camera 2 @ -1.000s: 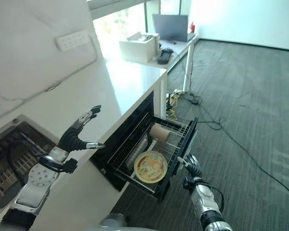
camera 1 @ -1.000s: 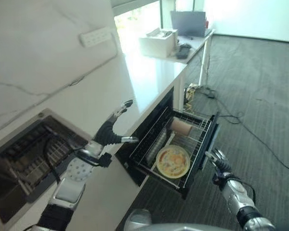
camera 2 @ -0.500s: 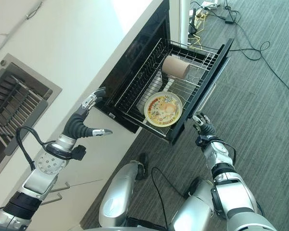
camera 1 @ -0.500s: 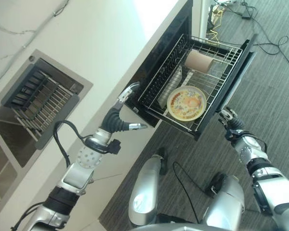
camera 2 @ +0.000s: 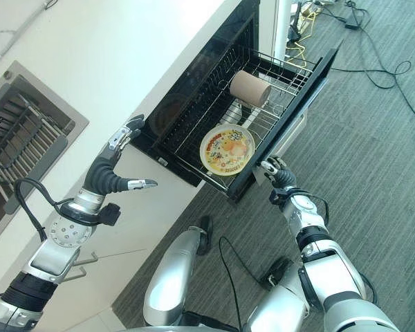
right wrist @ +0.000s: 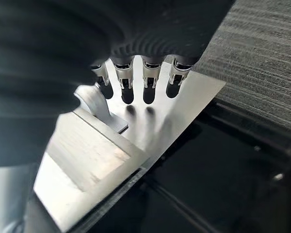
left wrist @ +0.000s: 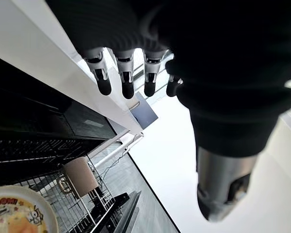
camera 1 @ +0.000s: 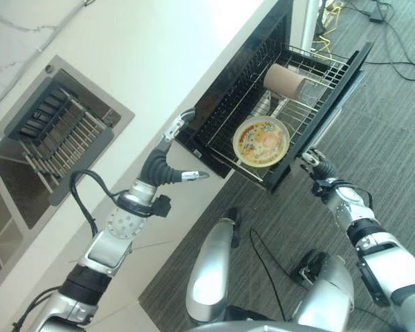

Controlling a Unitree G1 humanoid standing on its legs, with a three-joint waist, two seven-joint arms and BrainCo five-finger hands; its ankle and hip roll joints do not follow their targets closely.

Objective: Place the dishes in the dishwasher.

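**Plate and cup sit in the pulled-out dishwasher rack, right robot hand at the drawer front**

The plate (camera 1: 261, 141), round with a yellow and orange printed pattern, lies flat in the wire rack (camera 1: 311, 104) of the dishwasher drawer, towards the front end of the rack, nearest the robot. Behind it, deeper in the rack, a brown cup (camera 1: 284, 79) lies on its side, a small gap from the plate. In the left wrist view the same plate (left wrist: 17, 213) shows at the edge with the cup (left wrist: 80, 176) beyond it on the wires.

The rack is drawn out of the dark dishwasher opening (camera 1: 225, 114) under the white tabletop (camera 1: 159, 62). The drawer's dark front panel (camera 1: 332, 111) runs along the rack's outer side.

The right robot hand (camera 1: 315, 166) is at the near end of that front panel. In its own wrist view the fingers (right wrist: 149, 82) are straight and side by side, their dark tips resting against the metal handle (right wrist: 140, 126) of the drawer front; nothing is clasped.

The left robot hand (camera 1: 167, 160) hangs in the air beside the tabletop's edge, just by the near corner of the dishwasher opening. It is spread, fingers extended and thumb held out apart from them, and it holds nothing; its wrist view shows the fingers (left wrist: 123, 77) straight in a row.

Set into the tabletop on the robot's left is a sink holding a dark slatted rack (camera 1: 59, 135). The floor (camera 1: 387, 138) is grey striped carpet.
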